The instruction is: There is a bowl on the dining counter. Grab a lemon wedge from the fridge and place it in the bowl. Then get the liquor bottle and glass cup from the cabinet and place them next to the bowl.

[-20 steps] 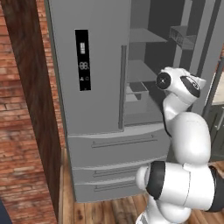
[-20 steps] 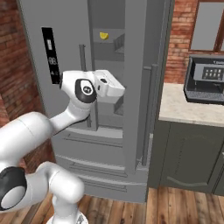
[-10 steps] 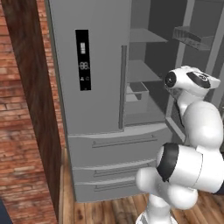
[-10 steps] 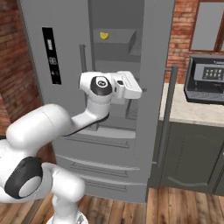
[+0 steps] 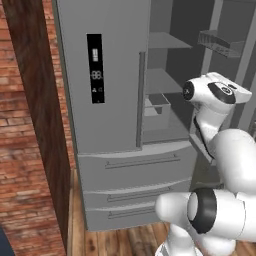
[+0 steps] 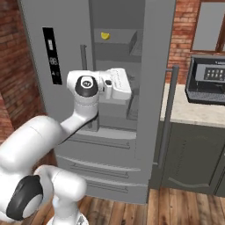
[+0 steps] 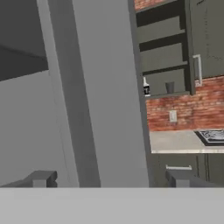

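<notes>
The fridge (image 6: pixel 145 88) is seen with its right door swung open. A yellow lemon wedge (image 6: pixel 105 35) is lain on the top shelf inside the fridge, toward the left; its pointing direction cannot be told. The end effector (image 7: pixel 111 178) is held open and empty, level with the fridge's middle shelves, below the wedge.

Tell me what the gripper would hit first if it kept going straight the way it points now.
Most likely the edge of the open fridge door, the grey panel dead ahead between the open gripper's fingertips. Depth is unclear.
</notes>
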